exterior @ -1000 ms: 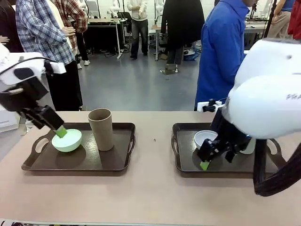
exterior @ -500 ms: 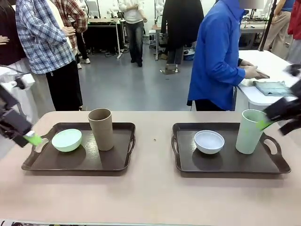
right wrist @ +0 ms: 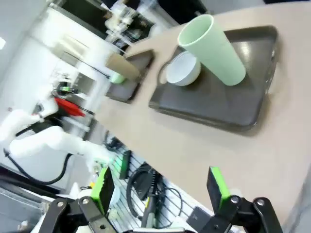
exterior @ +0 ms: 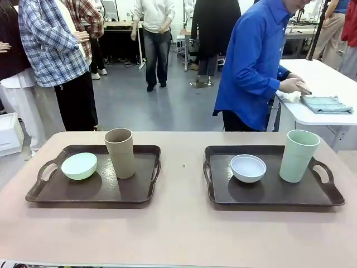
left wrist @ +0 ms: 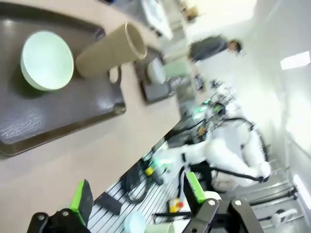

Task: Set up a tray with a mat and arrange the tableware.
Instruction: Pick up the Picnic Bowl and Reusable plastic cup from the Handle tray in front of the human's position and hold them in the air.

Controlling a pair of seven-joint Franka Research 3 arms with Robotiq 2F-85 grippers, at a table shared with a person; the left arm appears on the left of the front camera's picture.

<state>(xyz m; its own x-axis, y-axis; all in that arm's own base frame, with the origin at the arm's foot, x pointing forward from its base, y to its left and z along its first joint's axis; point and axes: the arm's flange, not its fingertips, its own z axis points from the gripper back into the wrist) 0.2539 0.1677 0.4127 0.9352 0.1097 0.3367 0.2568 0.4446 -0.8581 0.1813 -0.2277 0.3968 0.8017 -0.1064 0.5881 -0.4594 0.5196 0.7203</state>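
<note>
In the front view, two dark brown trays lie side by side on the table. The left tray (exterior: 95, 190) holds a mint green bowl (exterior: 78, 166) and a tan-brown cup (exterior: 120, 152). On the right tray (exterior: 273, 192) stand a pale blue-white bowl (exterior: 248, 168) and a pale green cup (exterior: 299, 156). My left gripper (left wrist: 138, 194) is open and empty, off the table's near edge, looking back at the mint bowl (left wrist: 47, 60) and tan cup (left wrist: 111, 51). My right gripper (right wrist: 159, 187) is open and empty too, clear of the green cup (right wrist: 211, 48) and its tray (right wrist: 214, 109).
A person in a blue shirt (exterior: 254, 67) stands behind the right tray, with both hands near a folded grey-blue cloth (exterior: 326, 103), perhaps the mat, on a white side table. Other people stand farther back. Bare tabletop (exterior: 181, 223) runs between and in front of the trays.
Both arms have drawn back out of the front view, the left one leftwards from the mint bowl and the right one rightwards from the right tray. The person has leaned towards the side table.
</note>
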